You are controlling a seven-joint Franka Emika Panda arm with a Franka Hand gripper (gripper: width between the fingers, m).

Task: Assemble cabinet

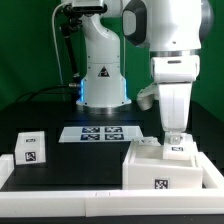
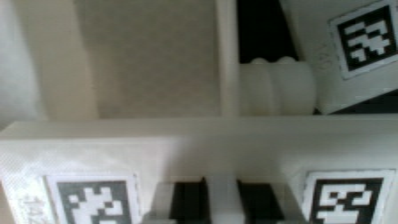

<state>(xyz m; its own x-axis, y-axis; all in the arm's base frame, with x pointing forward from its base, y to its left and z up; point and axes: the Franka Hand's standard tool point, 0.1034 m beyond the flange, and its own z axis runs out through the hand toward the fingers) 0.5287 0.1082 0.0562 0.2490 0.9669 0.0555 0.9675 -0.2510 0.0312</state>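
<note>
The large white cabinet box (image 1: pixel 150 168) stands at the exterior view's right, with a marker tag on its front. A smaller white tagged part (image 1: pixel 180 148) is held over it in my gripper. My gripper (image 1: pixel 172 134) points straight down. In the wrist view my gripper (image 2: pixel 224 200) has its dark fingers (image 2: pixel 187 200) close together with a thin white strip of the part (image 2: pixel 107 150) between them, a tag on each side. Another white tagged block (image 1: pixel 33 152) lies at the exterior view's left, far from the gripper.
The marker board (image 1: pixel 98 133) lies flat mid-table in front of the robot base (image 1: pixel 103 80). A low white wall (image 1: pixel 60 203) runs along the front edge. In the wrist view a white ribbed piece (image 2: pixel 276 85) and a tagged white face (image 2: pixel 365 45) lie beyond the fingers.
</note>
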